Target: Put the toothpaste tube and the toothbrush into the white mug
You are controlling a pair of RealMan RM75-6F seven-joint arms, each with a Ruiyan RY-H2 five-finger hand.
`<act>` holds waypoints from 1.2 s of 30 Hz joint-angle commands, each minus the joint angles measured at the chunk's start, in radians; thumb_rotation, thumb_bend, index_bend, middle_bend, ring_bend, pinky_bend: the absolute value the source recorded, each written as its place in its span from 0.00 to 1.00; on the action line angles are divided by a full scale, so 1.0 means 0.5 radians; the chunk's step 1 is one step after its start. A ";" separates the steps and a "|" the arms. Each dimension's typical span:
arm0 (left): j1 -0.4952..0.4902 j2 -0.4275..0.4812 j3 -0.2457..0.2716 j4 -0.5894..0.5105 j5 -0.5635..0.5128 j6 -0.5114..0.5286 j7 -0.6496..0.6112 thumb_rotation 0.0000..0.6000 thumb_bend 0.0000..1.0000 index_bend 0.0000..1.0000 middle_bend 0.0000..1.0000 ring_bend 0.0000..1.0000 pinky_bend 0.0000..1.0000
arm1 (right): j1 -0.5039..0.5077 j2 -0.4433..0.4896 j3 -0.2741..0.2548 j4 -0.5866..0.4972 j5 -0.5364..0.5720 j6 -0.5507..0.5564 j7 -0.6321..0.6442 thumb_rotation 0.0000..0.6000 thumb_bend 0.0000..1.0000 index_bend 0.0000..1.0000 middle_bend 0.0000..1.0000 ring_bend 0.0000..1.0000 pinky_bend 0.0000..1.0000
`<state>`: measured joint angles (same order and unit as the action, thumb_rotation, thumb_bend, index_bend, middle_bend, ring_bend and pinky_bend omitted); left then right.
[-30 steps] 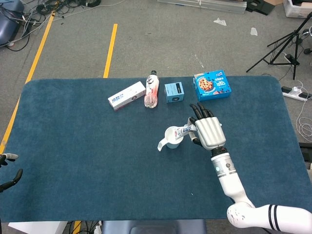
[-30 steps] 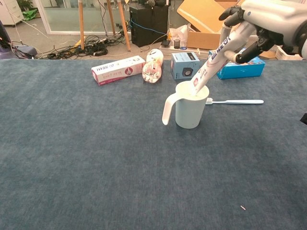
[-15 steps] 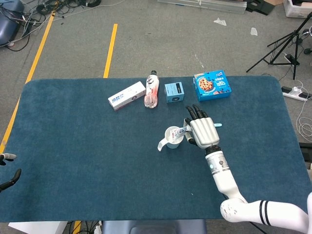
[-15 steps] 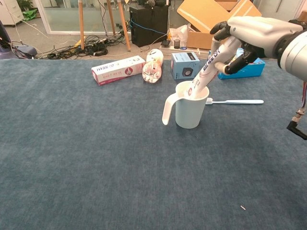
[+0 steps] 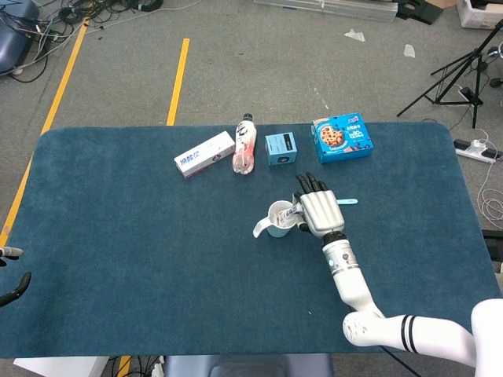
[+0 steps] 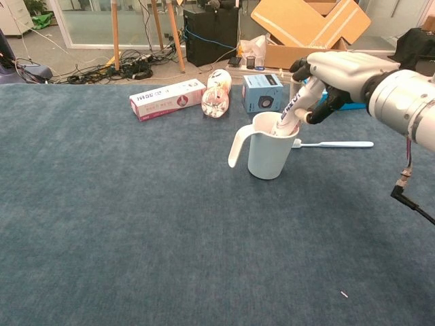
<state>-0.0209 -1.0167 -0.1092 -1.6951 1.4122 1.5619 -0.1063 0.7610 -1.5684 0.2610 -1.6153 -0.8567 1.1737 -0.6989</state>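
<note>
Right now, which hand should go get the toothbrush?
The right hand, probably. It holds the tube in the mug, and the toothbrush lies just beside it. The left hand sits far off at the table's edge.

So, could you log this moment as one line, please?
right hand holds toothpaste tube | in white mug | toothbrush on table

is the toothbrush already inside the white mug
No, the toothbrush lies flat on the table behind the white mug, while the right robot hand holds the toothpaste tube in the mug.
</note>
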 commanded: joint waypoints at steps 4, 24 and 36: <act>0.004 0.007 -0.001 -0.005 0.001 0.005 -0.009 1.00 0.29 0.39 0.44 0.45 0.45 | 0.039 -0.085 -0.010 0.112 0.040 -0.058 0.026 1.00 0.34 0.60 0.13 0.00 0.21; 0.009 0.018 0.007 -0.017 0.024 0.011 -0.015 1.00 0.29 0.39 0.44 0.45 0.45 | 0.071 -0.124 -0.011 0.158 -0.023 -0.102 0.130 1.00 0.30 0.28 0.13 0.00 0.21; 0.003 0.013 0.007 -0.017 0.010 -0.006 0.010 1.00 0.29 0.39 0.44 0.45 0.45 | 0.037 -0.003 -0.007 -0.022 -0.098 -0.003 0.115 1.00 0.28 0.19 0.13 0.00 0.21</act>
<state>-0.0194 -1.0103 -0.1056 -1.7038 1.4174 1.5590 -0.1015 0.7818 -1.5759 0.2575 -1.6197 -0.9013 1.1671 -0.6387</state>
